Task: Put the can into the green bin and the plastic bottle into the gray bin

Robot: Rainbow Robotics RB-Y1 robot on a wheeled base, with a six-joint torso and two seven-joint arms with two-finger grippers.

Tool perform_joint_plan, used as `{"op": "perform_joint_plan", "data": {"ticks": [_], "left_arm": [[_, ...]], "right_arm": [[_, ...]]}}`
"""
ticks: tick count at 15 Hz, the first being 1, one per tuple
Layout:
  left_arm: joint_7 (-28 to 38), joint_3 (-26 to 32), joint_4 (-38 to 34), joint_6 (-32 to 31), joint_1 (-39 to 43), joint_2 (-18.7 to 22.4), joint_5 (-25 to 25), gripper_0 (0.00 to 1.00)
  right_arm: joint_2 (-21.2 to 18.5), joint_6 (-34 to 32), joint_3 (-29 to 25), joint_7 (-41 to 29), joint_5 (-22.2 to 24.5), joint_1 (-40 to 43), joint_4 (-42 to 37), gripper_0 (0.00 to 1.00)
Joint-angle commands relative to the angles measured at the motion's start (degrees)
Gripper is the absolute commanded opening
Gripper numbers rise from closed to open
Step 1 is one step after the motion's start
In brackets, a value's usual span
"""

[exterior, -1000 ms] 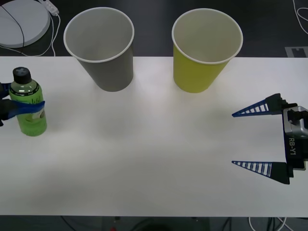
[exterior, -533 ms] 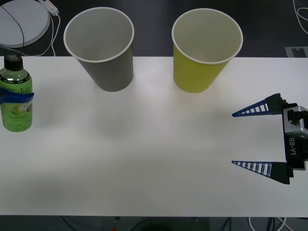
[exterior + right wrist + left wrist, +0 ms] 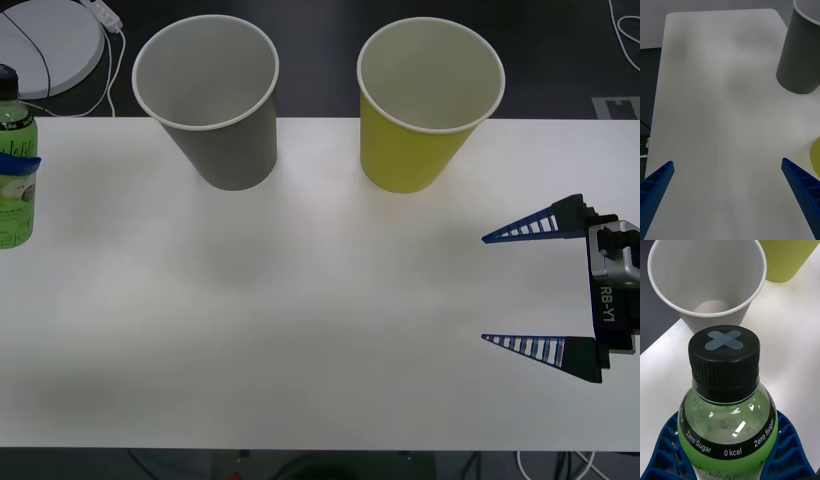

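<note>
- At the far-left edge of the table your left gripper is clamped on the plastic bottle, its blue fingers bowed around the body below the black cap. One finger crosses the label in the front view.
- Compared with a second ago, the bottle sits farther left and farther from you; it is upright and now partly cut off by the picture's edge.
- Right of the bottle, you have the gray bin upright at the table's far side. From the left wrist camera its white inside sits just beyond the cap.
- Further right stands the green bin, also upright, just beside the gray one and apart from it. Neither cup has shifted.
- On the right side, your right gripper has not moved, its two blue fingers spread wide with nothing between them.
</note>
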Motion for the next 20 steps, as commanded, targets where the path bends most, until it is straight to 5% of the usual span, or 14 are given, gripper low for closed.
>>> {"op": "perform_joint_plan", "data": {"ticks": [1, 10, 20], "left_arm": [[1.0, -3.6, 2.0, -1.8, -5.0, 1.3, -0.4, 0.00], [2.9, -17.4, 9.3, -5.6, -25.6, 2.2, -1.5, 0.00], [3.6, -32.6, 19.3, -6.0, -46.6, -1.8, -4.1, 0.00]], "right_arm": [[0.0, 0.0, 0.0, 0.0, 0.0, 0.0, 0.0, 1.00], [0.0, 0.0, 0.0, 0.0, 0.0, 0.0, 0.0, 1.00], [0.0, 0.0, 0.0, 0.0, 0.0, 0.0, 0.0, 1.00]]}}
